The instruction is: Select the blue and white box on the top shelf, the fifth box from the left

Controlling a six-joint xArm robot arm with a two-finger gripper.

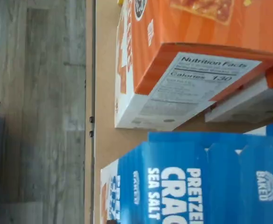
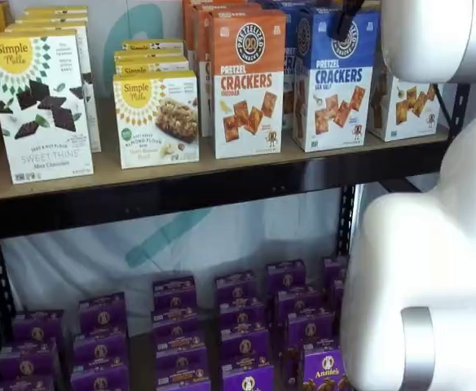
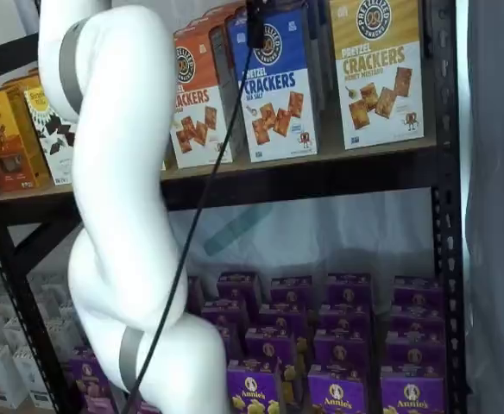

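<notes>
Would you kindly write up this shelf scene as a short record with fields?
target: blue and white box, Pretzel Crackers Sea Salt, upright at the front of the top shelf
neighbour on one side: orange-topped Cheddar box
neighbour on other side: yellow-topped cracker box
claw: black part over the target's top edge; open or closed, cannot tell
arm: white arm in front of the shelves
lower deck: small purple boxes
target status: not yet lifted
</notes>
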